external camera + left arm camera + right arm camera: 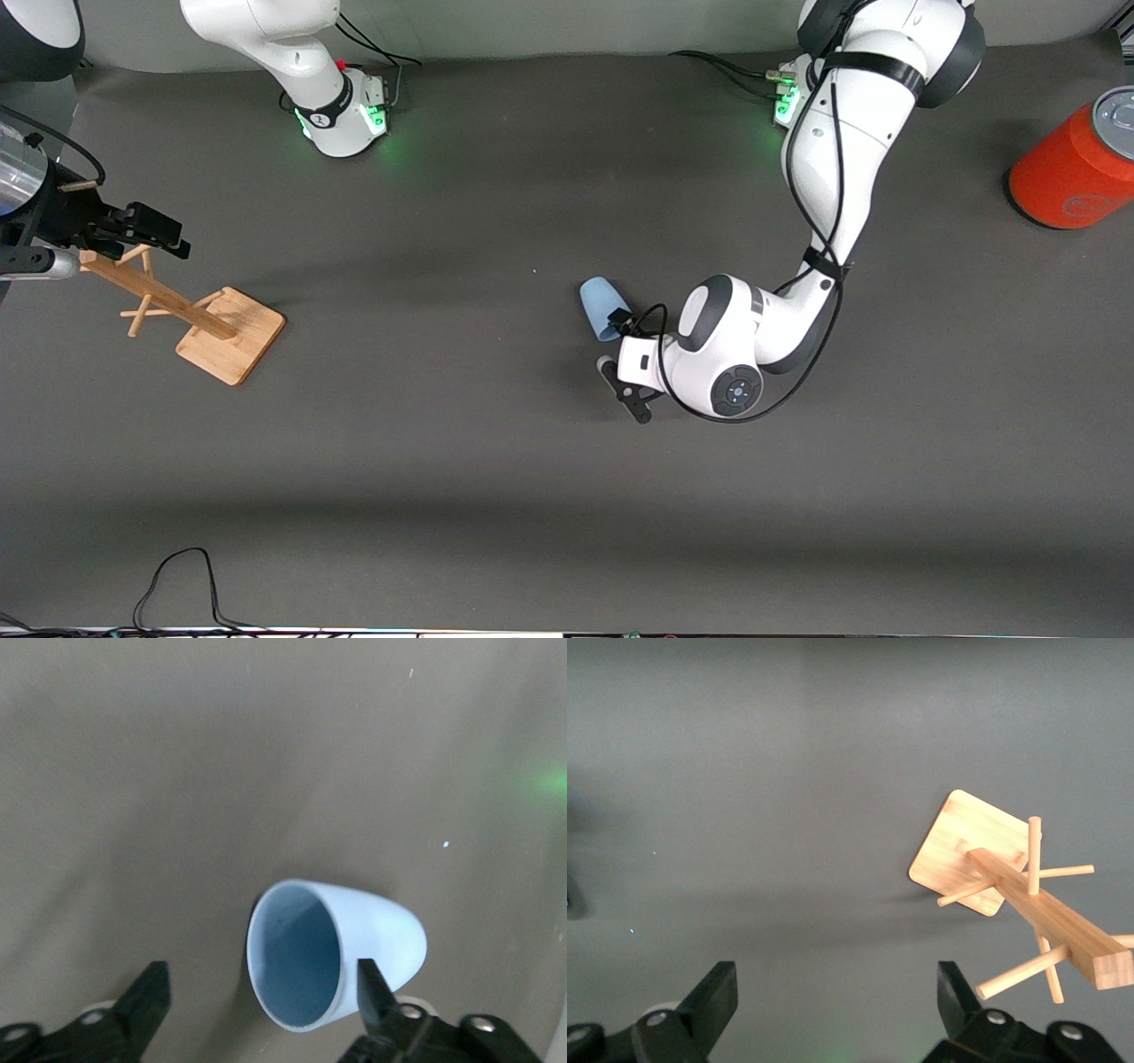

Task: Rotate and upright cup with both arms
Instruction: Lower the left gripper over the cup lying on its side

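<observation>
Left gripper at the cup's mouth — cup on its side, right arm parked.

The cup (604, 308) lies tipped over near the table's middle, toward the left arm's end; in the front view its long axis runs roughly 11 to 5 o'clock, closed base at 11, open mouth at 5. The left gripper (623, 347) sits right at that mouth end, at about 5 o'clock from the cup, and is by far the nearer tool. In the left wrist view its fingers (376, 994) are spread wide, one close against the rim, the other well clear — nothing held, cup (332, 955) opening toward the camera. The right gripper (159, 232) waits over the wooden peg rack (190, 319) at the right arm's end, jaws wide and empty, rack (1028, 895) below.
</observation>
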### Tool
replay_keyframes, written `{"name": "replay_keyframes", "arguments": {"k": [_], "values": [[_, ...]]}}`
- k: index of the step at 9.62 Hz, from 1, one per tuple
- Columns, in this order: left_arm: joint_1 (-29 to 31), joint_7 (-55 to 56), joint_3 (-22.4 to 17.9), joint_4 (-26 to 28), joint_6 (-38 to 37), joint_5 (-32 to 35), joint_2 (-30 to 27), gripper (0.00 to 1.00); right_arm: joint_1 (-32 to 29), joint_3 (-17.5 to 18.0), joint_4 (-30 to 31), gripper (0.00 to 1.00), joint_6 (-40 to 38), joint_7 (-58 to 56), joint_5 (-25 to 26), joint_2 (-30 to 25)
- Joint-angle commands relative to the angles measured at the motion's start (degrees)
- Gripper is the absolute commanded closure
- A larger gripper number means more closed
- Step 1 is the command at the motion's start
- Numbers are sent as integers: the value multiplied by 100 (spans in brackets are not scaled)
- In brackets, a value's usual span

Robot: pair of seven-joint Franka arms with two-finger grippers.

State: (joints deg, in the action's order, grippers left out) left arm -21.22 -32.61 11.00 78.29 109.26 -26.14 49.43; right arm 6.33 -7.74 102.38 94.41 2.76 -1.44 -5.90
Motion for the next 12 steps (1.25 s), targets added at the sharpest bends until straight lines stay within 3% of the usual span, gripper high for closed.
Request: {"name": "replay_keyframes", "arguments": {"k": [1,2,3,4,5,6,10,12], "values": [[92,-149,77,695,78,-574,-364,32,-35,27,-262,0,-63,548,100,116],[92,-123,86,766,78,-699,-382,47,-44,18,-253,0,-80,828,92,124],[92,-27,86,784,35,-865,-399,47,-44,18,-253,0,-106,866,109,124],[92,-9,86,906,95,-919,-443,54,-53,9,-245,0,-194,858,109,98],[75,0,95,1030,148,-1120,-478,82,-61,9,-297,0,-212,910,101,98],[83,9,86,1153,166,-1296,-496,100,-88,1,-306,0,-203,945,74,98],[92,53,69,1172,157,-1272,-776,100,-88,-122,-306,0,-168,963,4,151],[31,664,51,1102,166,-713,-1215,100,-88,-122,-297,0,-194,963,-5,151]]}}
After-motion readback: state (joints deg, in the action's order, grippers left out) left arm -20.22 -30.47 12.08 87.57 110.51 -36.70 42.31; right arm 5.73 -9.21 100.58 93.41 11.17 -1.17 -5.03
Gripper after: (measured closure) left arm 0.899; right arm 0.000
